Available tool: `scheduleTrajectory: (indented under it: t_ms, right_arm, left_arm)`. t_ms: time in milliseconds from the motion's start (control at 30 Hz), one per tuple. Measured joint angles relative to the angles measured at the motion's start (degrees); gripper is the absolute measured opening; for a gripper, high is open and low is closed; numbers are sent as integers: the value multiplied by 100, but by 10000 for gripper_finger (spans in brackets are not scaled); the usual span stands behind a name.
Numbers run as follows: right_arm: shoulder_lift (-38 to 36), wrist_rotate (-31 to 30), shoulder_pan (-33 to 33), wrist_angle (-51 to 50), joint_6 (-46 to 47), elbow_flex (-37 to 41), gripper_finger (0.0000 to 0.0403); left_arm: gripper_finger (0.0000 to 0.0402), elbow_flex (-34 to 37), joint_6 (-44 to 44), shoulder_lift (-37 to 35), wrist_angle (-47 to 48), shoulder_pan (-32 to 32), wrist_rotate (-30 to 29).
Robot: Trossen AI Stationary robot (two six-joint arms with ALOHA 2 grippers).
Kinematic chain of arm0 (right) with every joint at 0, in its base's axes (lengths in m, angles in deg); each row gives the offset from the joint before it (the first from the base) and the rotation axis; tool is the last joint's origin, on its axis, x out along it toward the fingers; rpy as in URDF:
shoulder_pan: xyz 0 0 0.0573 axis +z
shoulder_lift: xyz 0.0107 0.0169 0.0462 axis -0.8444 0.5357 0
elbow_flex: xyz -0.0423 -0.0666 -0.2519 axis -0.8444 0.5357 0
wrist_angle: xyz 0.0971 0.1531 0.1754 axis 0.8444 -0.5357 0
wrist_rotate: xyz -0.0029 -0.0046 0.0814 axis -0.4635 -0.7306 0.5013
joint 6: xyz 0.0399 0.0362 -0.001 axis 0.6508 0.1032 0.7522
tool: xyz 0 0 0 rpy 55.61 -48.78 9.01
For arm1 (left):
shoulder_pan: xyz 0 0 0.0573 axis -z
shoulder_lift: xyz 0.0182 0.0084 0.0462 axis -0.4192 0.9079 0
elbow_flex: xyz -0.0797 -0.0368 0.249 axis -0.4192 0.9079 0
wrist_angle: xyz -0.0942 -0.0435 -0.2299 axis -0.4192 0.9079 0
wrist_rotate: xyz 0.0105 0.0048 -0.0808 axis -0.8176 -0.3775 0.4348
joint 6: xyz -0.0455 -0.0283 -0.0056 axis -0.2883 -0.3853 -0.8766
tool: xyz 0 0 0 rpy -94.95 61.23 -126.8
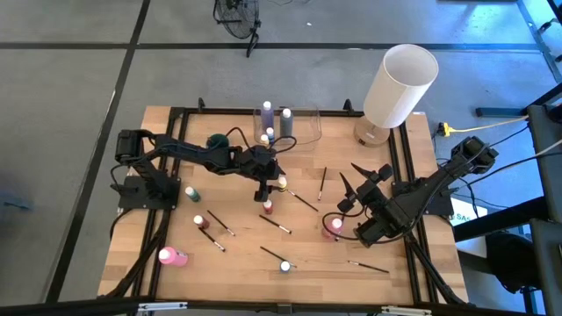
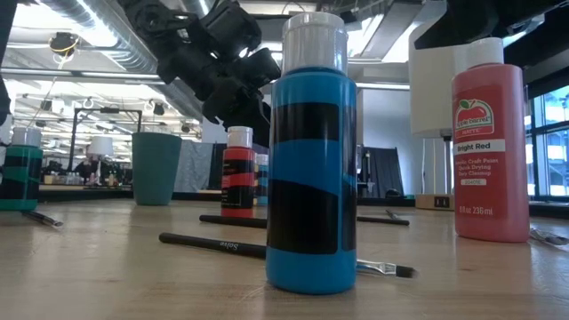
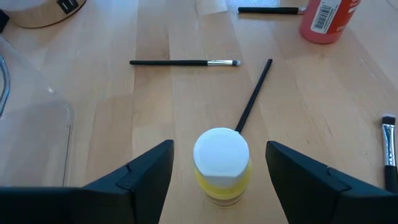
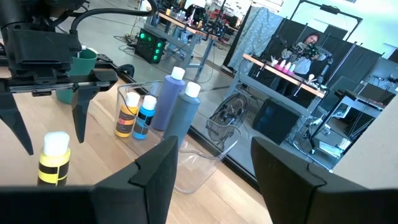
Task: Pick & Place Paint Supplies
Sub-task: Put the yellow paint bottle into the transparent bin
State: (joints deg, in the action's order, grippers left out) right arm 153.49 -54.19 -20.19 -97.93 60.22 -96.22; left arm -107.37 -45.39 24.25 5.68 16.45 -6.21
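High view: left gripper [image 1: 279, 186] at frame centre, over the yellow bottle [image 1: 282, 183]. Right gripper [image 1: 356, 188] waits right of centre, claw parted, empty.

Left wrist view: claw wide, fingers [image 3: 140, 180] flanking the yellow bottle, apart from it. Close evenly below the cap [image 3: 221, 151]; keep clear of the brush [image 3: 254, 94] behind.

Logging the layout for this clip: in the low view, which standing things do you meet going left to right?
Green bottle → teal cup → small red bottle → blue bottle up front → Bright Red bottle.
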Motion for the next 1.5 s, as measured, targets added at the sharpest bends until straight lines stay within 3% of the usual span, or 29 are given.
scheduleTrajectory:
  t_ms: [367,1500]
  right_arm:
    - [0,0,1,2,0,0,206]
    - [1,0,-1,2,0,-2,206]
  left_arm:
    - [241,0,-4,0,0,0,-249]
    - [230,-7,-4,240,-262,0,-201]
